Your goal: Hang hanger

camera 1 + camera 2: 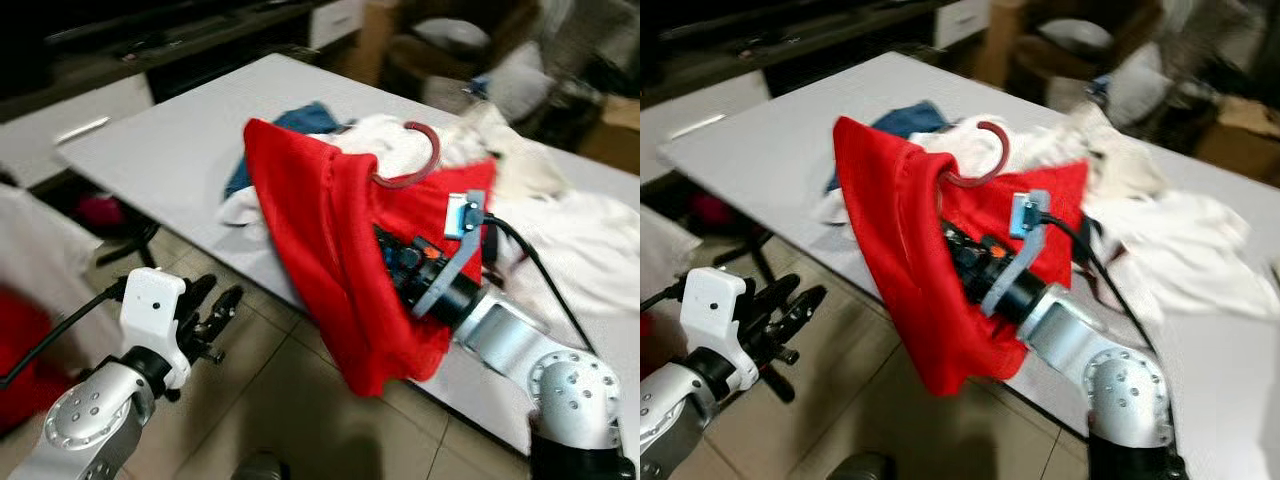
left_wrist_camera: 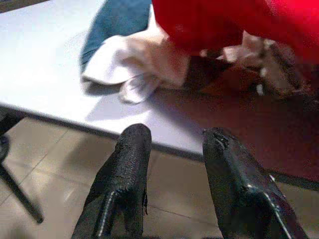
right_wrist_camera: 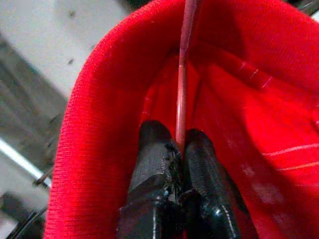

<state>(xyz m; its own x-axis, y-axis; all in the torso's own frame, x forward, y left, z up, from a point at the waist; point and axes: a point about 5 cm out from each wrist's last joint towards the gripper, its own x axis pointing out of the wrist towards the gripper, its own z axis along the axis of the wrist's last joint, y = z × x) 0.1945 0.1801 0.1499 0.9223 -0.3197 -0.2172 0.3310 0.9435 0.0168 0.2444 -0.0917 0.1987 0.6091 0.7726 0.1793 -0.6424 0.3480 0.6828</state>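
A red garment (image 1: 330, 260) drapes over a reddish hanger whose hook (image 1: 415, 155) sticks out at the top, above the white table's (image 1: 170, 150) front edge. My right gripper (image 3: 179, 149) reaches inside the garment and is shut on the hanger's thin rod (image 3: 182, 94); the arm (image 1: 500, 330) comes in from the right. My left gripper (image 1: 215, 310) hovers in front of the table, fingers (image 2: 127, 174) open and holding nothing.
A heap of white clothes (image 1: 560, 230) and a blue piece (image 1: 300, 120) lie on the table behind the red garment. Dark furniture (image 1: 120, 40) stands at the back. A red cloth (image 1: 25, 350) hangs at the far left above the tiled floor (image 1: 280, 400).
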